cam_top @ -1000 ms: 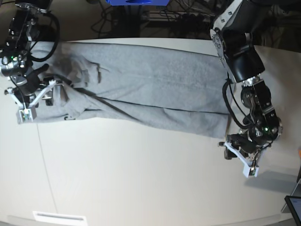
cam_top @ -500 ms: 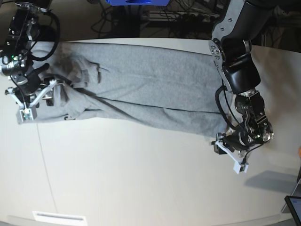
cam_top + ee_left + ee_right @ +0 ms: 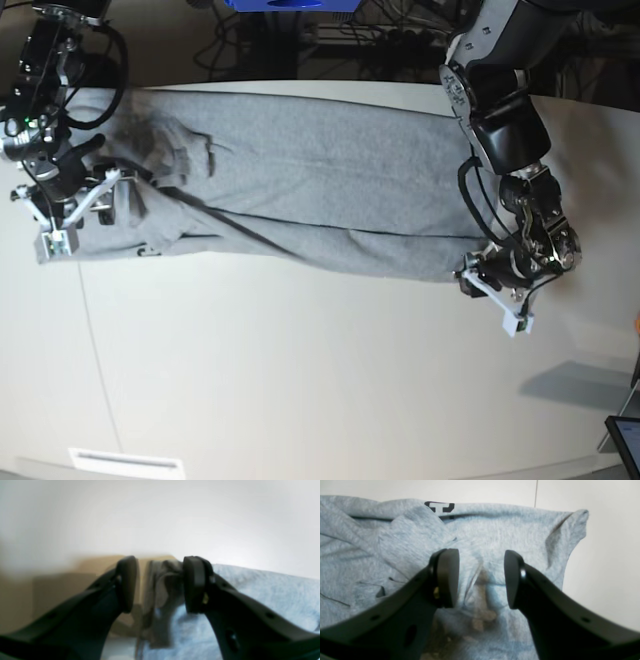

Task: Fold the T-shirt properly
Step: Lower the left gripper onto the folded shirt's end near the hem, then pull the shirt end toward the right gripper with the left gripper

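The grey T-shirt (image 3: 320, 190) lies in a long band across the table, folded along its length. Black lettering (image 3: 439, 506) peeks out at a fold. My right gripper (image 3: 65, 225) is over the shirt's left end in the base view. Its jaws stand apart well above the cloth (image 3: 520, 530), with a low ridge of fabric under the gap of the right gripper (image 3: 481, 580). My left gripper (image 3: 497, 297) is at the shirt's lower right corner. In the left wrist view the left gripper (image 3: 160, 582) is open, and a bunched corner of shirt (image 3: 165, 580) sits between the fingers, against the right pad (image 3: 195, 582).
Cables and a blue object (image 3: 290, 5) lie beyond the table's far edge. A dark screen (image 3: 625, 440) sits at the bottom right corner. A white label (image 3: 125, 462) lies near the front left edge. The table (image 3: 300, 380) is pale, with a seam down its left part.
My left gripper has moved down and slightly left from above the bare table onto the shirt's lower right corner. The right arm has stayed still, but the shirt's lower right corner has been pushed back a little.
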Tool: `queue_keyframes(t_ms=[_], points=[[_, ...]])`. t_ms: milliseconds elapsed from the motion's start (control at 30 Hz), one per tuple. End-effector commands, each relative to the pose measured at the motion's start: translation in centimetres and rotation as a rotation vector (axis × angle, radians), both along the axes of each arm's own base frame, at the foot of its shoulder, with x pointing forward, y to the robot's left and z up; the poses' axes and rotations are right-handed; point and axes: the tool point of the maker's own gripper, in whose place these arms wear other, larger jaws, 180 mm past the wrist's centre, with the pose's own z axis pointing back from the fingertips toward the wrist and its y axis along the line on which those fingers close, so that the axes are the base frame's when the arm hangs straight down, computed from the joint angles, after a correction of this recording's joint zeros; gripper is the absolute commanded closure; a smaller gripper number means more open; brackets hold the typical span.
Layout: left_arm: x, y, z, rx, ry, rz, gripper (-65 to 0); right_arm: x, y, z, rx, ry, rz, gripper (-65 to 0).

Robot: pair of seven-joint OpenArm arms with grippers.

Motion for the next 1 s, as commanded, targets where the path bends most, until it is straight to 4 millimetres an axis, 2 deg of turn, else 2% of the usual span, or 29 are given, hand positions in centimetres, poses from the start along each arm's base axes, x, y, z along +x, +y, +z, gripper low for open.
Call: queue_keyframes(t_ms=[0,133,433,567,800,867,967], points=[[1.8,0.7,2.7,0.017,-0.082,0.002,-24.4,0.8,0.0,1.2,-0.003,-0.048,0.008,-28.4],[1.8,0.8,2.8,0.021,-0.086,0.004,-12.8,0.7,0.0,1.1,-0.004,-0.044,0.009,-28.4],[1.8,0.6,2.7,0.021,-0.082,-0.002,-10.4,0.6,0.0,1.0,-0.003,-0.038,0.009,-28.4],[1.8,0.6,2.7,0.021,-0.084,-0.004,0.0,0.4,0.1,0.8,-0.002,-0.033,0.010,-28.4],[1.3,0.8,3.1,0.044,-0.098,-0.005,0.0,0.4,0.1,0.8,-0.002,-0.032,0.009,-28.4],[1.0,0.7,4.3,0.055,-0.138,-0.011,0.0,0.3,0.1,0.5,0.001,-0.026,0.009,-28.4],[0.1,0.1,5.6,0.034,-0.133,-0.029,0.0,0.4,1.5,-0.3,0.017,-0.004,0.050,-28.4]])
